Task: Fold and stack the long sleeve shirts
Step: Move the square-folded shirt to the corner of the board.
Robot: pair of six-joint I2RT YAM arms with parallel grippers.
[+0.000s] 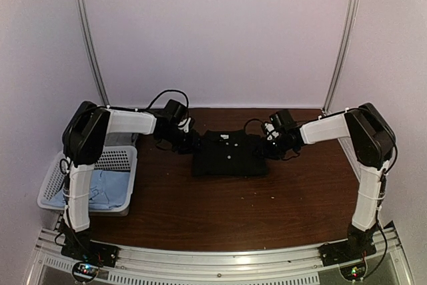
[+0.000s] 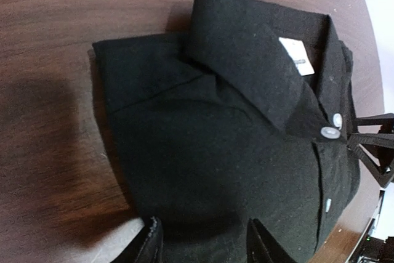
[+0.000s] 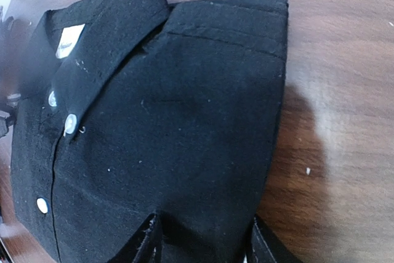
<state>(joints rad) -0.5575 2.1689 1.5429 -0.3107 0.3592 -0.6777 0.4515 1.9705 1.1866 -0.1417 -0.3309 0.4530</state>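
Observation:
A black long sleeve shirt lies folded into a neat rectangle at the middle back of the brown table, collar and white label towards the far side. My left gripper is at its left edge, low over the cloth. In the left wrist view the shirt fills the middle and right of the frame, and my left gripper stands open with cloth under the gap. My right gripper is at the shirt's right edge. In the right wrist view it is open, straddling the shirt's side edge. A light blue shirt lies crumpled in the basket.
A white lattice basket stands at the table's left edge beside the left arm. Bare brown table stretches in front of the folded shirt. The right gripper's black fingers show at the right of the left wrist view.

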